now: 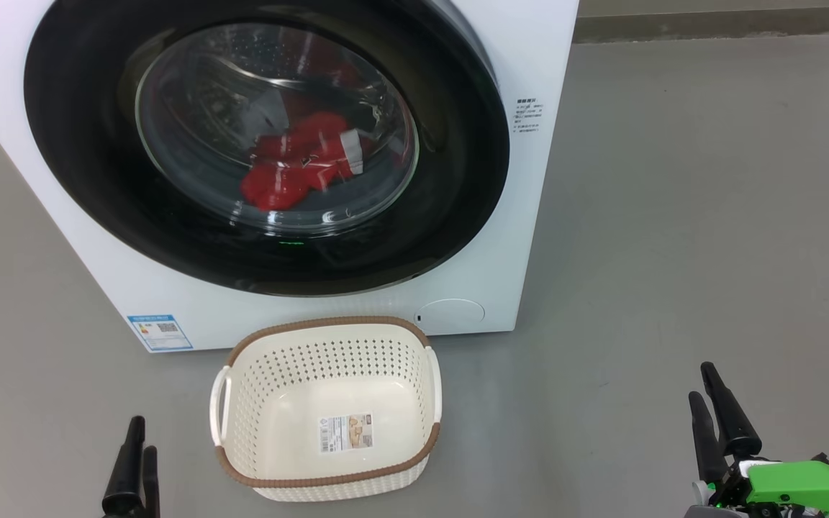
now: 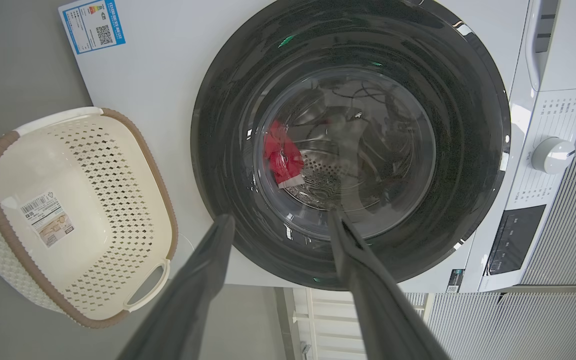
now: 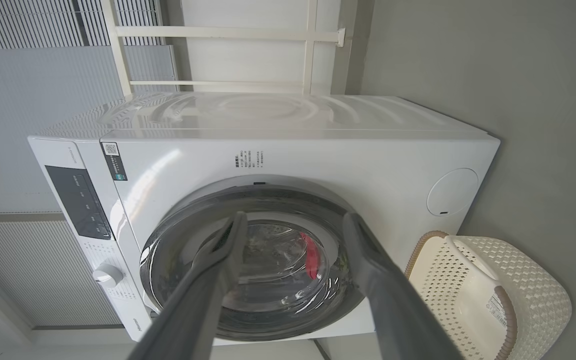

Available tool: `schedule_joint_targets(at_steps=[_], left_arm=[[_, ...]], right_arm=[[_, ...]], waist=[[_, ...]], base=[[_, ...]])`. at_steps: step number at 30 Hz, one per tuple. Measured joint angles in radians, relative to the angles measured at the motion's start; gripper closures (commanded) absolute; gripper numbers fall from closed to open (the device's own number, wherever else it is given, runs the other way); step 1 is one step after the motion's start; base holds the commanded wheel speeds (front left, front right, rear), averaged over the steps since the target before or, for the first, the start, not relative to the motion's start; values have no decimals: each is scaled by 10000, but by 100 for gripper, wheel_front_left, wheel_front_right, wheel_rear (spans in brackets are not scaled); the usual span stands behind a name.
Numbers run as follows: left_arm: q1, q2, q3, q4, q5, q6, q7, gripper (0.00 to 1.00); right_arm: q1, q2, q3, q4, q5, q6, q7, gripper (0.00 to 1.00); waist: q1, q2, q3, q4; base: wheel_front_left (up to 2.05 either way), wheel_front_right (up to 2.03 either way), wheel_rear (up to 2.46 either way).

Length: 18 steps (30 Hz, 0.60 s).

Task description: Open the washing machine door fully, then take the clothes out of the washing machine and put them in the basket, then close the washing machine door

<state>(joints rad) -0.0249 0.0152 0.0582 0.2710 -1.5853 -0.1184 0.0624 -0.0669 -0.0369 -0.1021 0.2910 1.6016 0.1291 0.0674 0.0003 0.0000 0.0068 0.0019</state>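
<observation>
The left fingers [image 1: 134, 453] stand spread apart and hold nothing at the lower left of the head view. The right fingers [image 1: 721, 399], likewise parted and holding nothing, rise at the lower right. Between them, the basket [image 1: 328, 321] sits on the grey floor [image 1: 673, 216]. Just behind it, the washing machine [image 1: 544, 72] fills the upper left. The washing machine door [image 1: 83, 144] is shut, with the red clothes [image 1: 285, 180] visible through its glass.

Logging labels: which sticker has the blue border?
The sticker low on the washing machine; the label in the basket is white and tan.
</observation>
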Motion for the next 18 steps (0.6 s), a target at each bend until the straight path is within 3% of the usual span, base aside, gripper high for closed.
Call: schedule_joint_targets(at_steps=[18], left_arm=[[-2, 199, -324, -556, 1053, 0, -556, 0]], right_arm=[[-199, -322, 784, -497, -579, 0, -619, 0]], waist=[[-1, 0, 54, 4]], base=[[0, 0, 0]])
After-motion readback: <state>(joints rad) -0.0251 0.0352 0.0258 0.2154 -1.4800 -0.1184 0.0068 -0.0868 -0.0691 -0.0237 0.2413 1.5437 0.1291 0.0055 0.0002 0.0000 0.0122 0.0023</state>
